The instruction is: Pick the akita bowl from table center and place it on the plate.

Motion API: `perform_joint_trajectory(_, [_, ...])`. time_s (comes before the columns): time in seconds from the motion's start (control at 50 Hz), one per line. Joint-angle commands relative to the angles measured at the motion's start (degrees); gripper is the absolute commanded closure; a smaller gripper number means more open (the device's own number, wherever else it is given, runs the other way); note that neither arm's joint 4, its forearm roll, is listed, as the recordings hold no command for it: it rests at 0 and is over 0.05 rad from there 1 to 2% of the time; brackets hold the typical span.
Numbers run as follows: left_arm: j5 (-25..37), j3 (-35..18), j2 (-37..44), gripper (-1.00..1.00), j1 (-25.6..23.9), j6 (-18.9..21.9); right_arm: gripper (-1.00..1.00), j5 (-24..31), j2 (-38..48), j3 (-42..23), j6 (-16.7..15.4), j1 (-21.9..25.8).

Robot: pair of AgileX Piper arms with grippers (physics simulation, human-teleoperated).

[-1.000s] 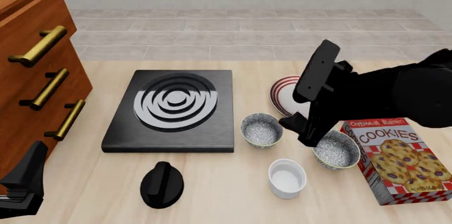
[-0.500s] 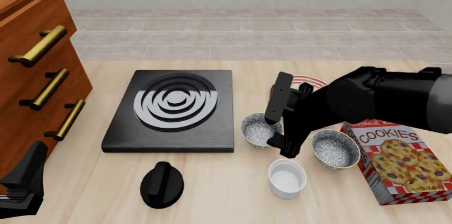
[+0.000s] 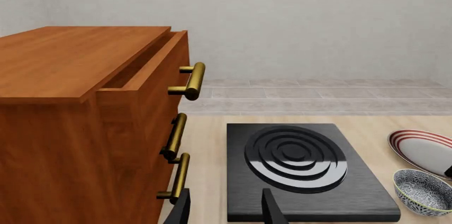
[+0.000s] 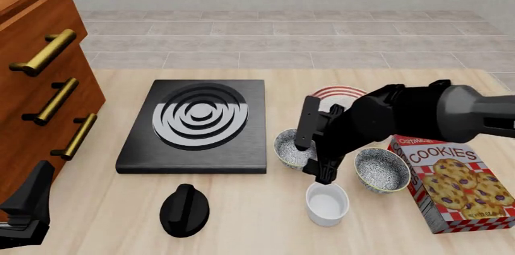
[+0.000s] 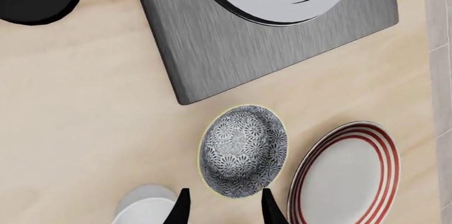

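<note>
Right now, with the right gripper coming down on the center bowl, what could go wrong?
The right gripper hangs open over the akita bowl's near rim, not centred, so closing might tip or push it. The white cup sits close beside the fingers and could get knocked. A look-alike bowl stands by the cookie box; drifting right could grab the wrong one.

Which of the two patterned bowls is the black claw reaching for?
The akita bowl beside the stove slab; the right gripper hangs over its rim. The other bowl sits by the cookie box.
</note>
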Motion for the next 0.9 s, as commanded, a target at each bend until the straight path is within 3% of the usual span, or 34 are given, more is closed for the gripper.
perform_joint_trajectory(0.02, [0.00,0.00,0.00,-1.00,0.00,0.00,-1.00,-0.31,3.13,-1.70,1.33,1.92])
perform_joint_trajectory(0.08, [0.00,0.00,0.00,-1.00,0.00,0.00,-1.00,0.60,3.37,-3.03,4.61,4.85])
perform_joint_trajectory(0.14, [0.00,0.00,0.00,-1.00,0.00,0.00,-1.00,-0.03,4.51,-3.38,3.55,3.80])
perform_joint_trajectory(0.6, [0.00,0.00,0.00,-1.00,0.00,0.00,-1.00,-2.76,12.51,-4.35,6.94,1.95])
perform_joint_trajectory(0.9, [0.00,0.00,0.00,-1.00,0.00,0.00,-1.00,-3.64,11.28,-4.31,6.59,1.88])
